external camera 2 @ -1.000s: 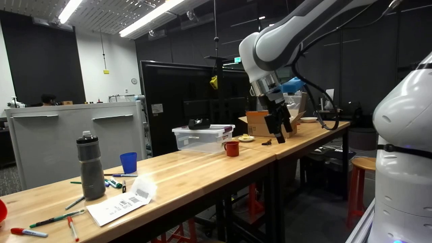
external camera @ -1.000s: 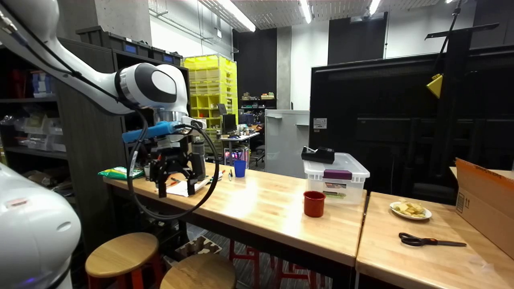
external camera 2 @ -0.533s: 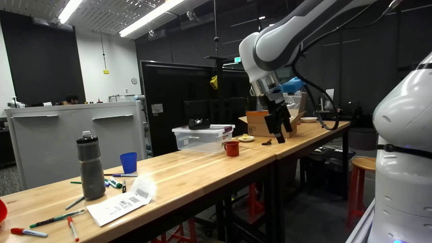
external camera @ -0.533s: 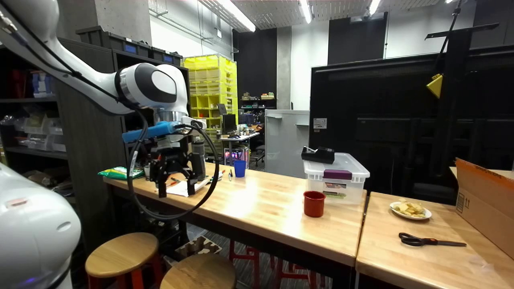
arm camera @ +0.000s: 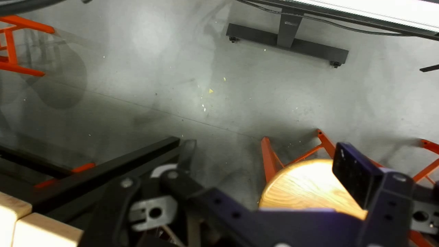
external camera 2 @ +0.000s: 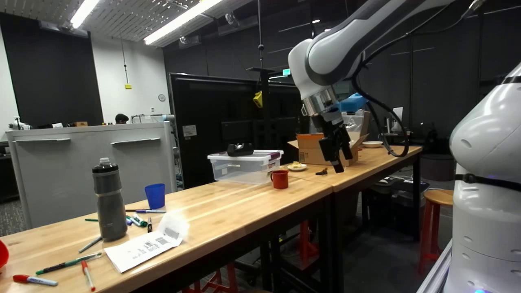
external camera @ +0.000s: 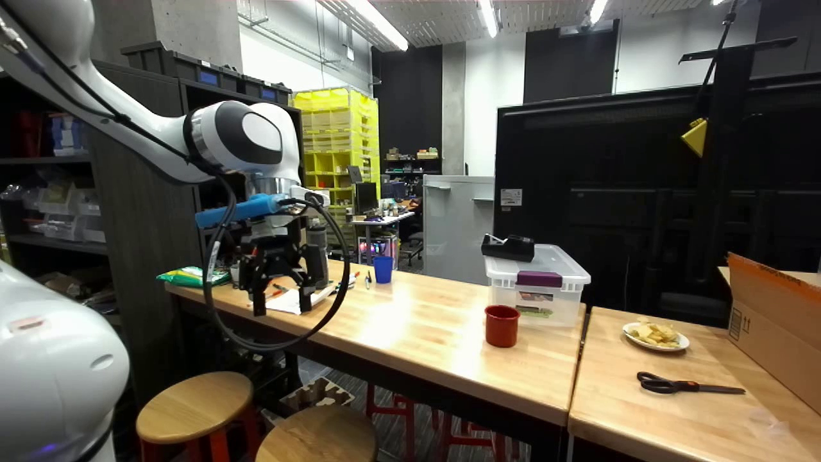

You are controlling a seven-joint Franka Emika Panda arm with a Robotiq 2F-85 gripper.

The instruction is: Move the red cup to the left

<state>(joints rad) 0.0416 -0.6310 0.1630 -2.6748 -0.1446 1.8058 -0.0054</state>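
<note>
Left in an exterior view hangs the tool (external camera: 282, 305), fingers (external camera: 259, 304) spread, nothing between them, and the job looks unstarted. Along the counter (external camera: 423, 321) comes the blue cup (external camera: 383, 269), then the prize, the red cup (external camera: 502, 326), upright at about three o'clock from the tool, with a see-through box (external camera: 545, 292) near it between one and two. The play now, I'd say, is the reach: swing out over the counter, stay high until the tool is square above the red cup, then straight down, wary of that box. Firm squeeze, small lift, carry it level to the left, roughly nine o'clock in both exterior views, and park short of the blue cup. Change of angle, and the grey bottle (external camera 2: 110, 203) stands fully in sight in an exterior view, while in an exterior view the tool hides part of that bottle (external camera: 317, 234). Look, a handle (external camera 2: 272, 176) at ten o'clock on the red cup, best left outside the grip! The cable (external camera 2: 398, 155) hangs at three o'clock, well apart from the fingers. Wrist view: a corner of counter (arm camera: 44, 233) at eight o'clock, a stool (arm camera: 305, 185) at four, no red cup.
</note>
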